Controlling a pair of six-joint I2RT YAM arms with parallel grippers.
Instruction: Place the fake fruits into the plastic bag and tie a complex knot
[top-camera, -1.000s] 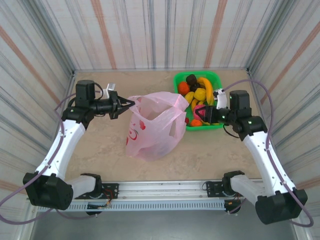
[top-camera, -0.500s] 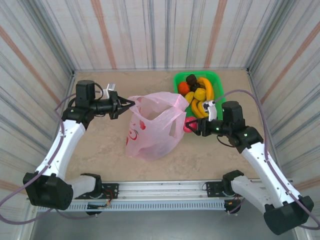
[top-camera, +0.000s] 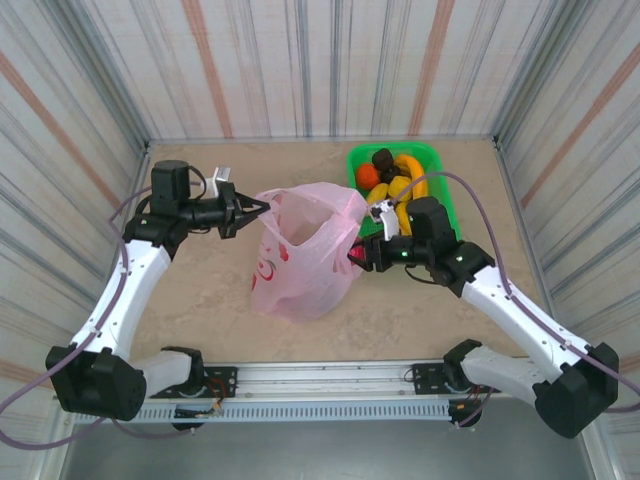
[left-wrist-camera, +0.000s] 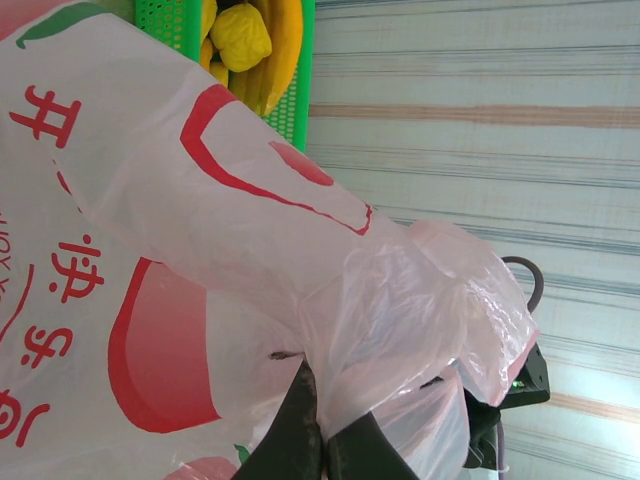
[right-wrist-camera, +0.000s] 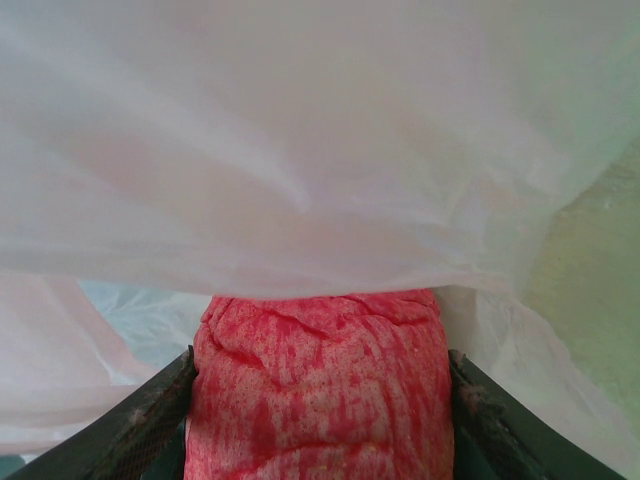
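Note:
The pink plastic bag (top-camera: 305, 250) stands open on the table, red print on its side. My left gripper (top-camera: 254, 208) is shut on the bag's left rim, and its fingertips (left-wrist-camera: 318, 425) pinch the thin film (left-wrist-camera: 400, 300). My right gripper (top-camera: 360, 254) is pressed against the bag's right side, shut on the pink-red dragon fruit (right-wrist-camera: 320, 390), which fills the gap between its fingers (right-wrist-camera: 140, 420). Bag film (right-wrist-camera: 300, 150) hangs just above that fruit. More fake fruits lie in the green tray (top-camera: 432, 152): an orange (top-camera: 367, 175), a dark purple piece (top-camera: 383, 158) and yellow bananas (top-camera: 413, 172).
The green tray (left-wrist-camera: 180, 25) sits at the back right, just behind the bag, with a yellow fruit (left-wrist-camera: 240, 35) in it. Striped walls close in the table on three sides. Bare table lies left of the bag and in front of it.
The right arm has swung left from the tray to the bag's right side, carrying the dragon fruit. The left arm and the left corner of the bag's rim have stayed put.

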